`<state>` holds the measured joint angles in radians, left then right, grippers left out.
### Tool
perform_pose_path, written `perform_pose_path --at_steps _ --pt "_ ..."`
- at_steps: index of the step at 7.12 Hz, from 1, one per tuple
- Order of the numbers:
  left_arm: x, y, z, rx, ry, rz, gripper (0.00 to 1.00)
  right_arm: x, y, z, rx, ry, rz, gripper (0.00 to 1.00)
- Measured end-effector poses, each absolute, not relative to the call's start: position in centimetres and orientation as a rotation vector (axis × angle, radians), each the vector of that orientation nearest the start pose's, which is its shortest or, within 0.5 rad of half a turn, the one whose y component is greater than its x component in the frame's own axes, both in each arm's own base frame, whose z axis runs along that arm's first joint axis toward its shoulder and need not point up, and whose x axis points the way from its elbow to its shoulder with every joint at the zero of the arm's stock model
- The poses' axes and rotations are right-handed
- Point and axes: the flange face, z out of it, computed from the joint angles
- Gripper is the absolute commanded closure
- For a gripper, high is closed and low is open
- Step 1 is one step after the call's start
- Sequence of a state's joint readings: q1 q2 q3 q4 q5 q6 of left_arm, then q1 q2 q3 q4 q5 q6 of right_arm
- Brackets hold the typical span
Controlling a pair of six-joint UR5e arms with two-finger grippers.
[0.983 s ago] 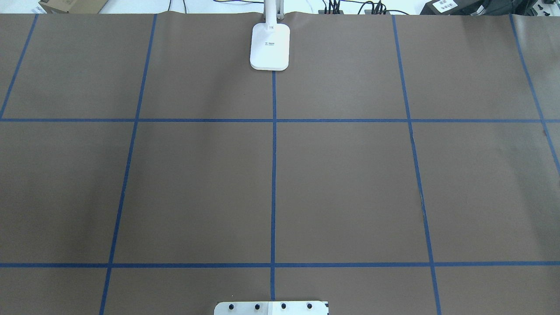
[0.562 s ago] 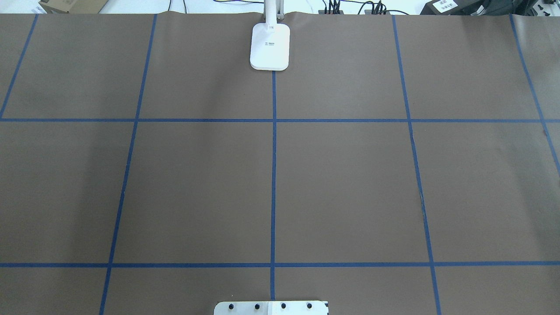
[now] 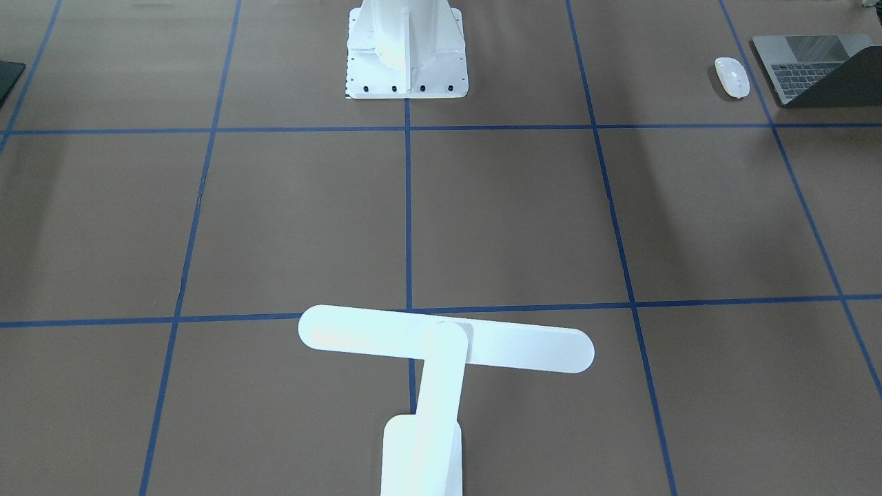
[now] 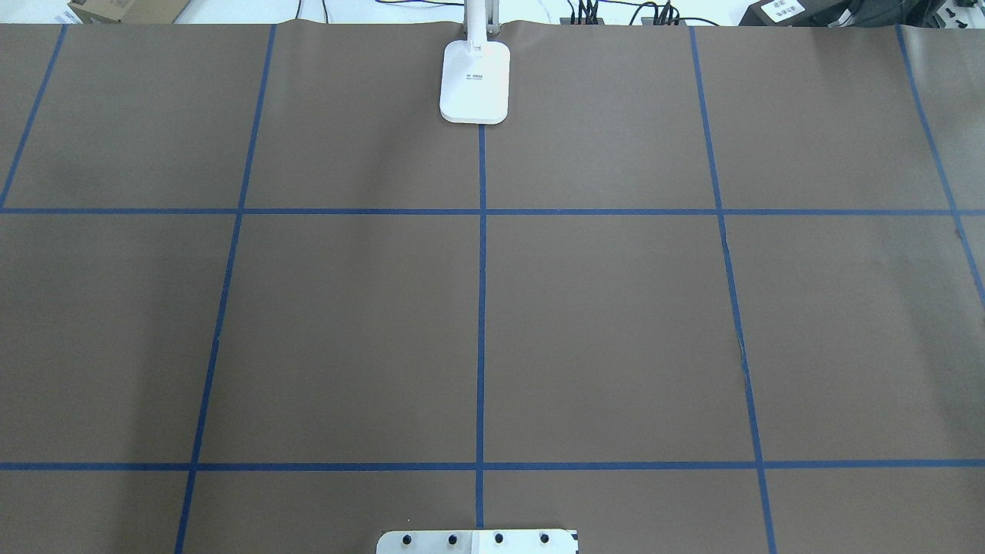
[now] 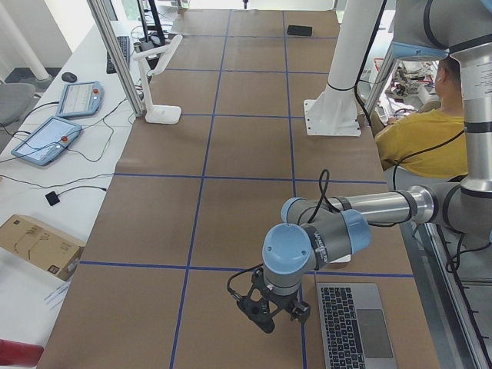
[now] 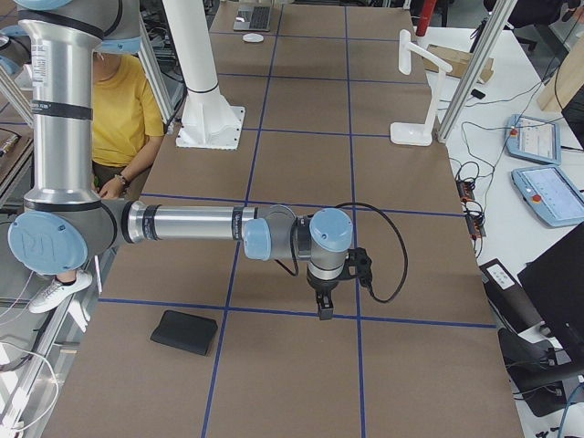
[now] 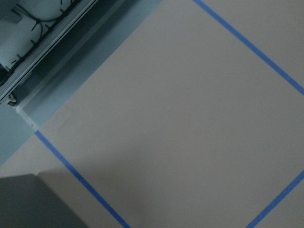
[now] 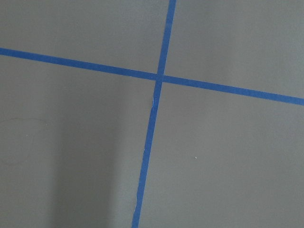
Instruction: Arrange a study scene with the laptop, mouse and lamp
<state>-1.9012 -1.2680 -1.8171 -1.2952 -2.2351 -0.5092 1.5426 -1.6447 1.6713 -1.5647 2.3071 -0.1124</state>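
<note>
– Brown paper taped into blue squares is covering the whole bench (image 4: 346,323). Where is everything sitting?

– The laptop (image 3: 809,65) is lying open at the robot's left end, near the robot's own edge, and the mouse (image 3: 732,77) is resting just beside it. The lamp (image 3: 441,344) is standing at the far edge on the centre tape line, opposite the white pedestal (image 3: 406,62).

– And the arms?

– The left pincer (image 5: 269,314) is hanging over the bench just beside the laptop. The right pincer (image 6: 324,308) is pointing down over bare paper, near a black pad (image 6: 190,331). Only the side views are showing them, so I cannot tell how far either is opened. I am seeing nothing held in either.

– How is the laptop going to handle?

– I am judging it stiff, fairly heavy and slick, so I am favouring a side edge of the base, never the hinged lid. The mouse is looking light and glossy, calling for a pinch across its narrow flanks. The lamp is probably top-heavy, so gripping the straight arm low down is looking safest.
</note>
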Motion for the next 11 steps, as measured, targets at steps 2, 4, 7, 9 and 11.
perform_pose_path --at_steps 2,4,7,9,11 --pt "-17.3 -24.0 71.3 -0.536 0.651 -1.107 0.01 5.3 -46.4 64.6 0.063 -0.735 -0.148 0.00" --pt "-16.4 -21.1 74.5 -0.660 0.683 -1.220 0.02 5.3 -46.4 64.5 0.068 -0.735 -0.150 0.00" --pt "-15.6 -19.9 78.0 -0.749 0.712 -1.263 0.67 5.4 -46.5 64.4 0.093 -0.732 -0.162 0.00" --pt "-15.5 -19.7 78.6 -0.759 0.714 -1.265 1.00 5.4 -46.3 64.4 0.095 -0.732 -0.163 0.00" --pt "-15.8 -20.4 78.3 -0.747 0.717 -1.261 1.00 5.4 -46.3 64.4 0.096 -0.732 -0.162 0.00"
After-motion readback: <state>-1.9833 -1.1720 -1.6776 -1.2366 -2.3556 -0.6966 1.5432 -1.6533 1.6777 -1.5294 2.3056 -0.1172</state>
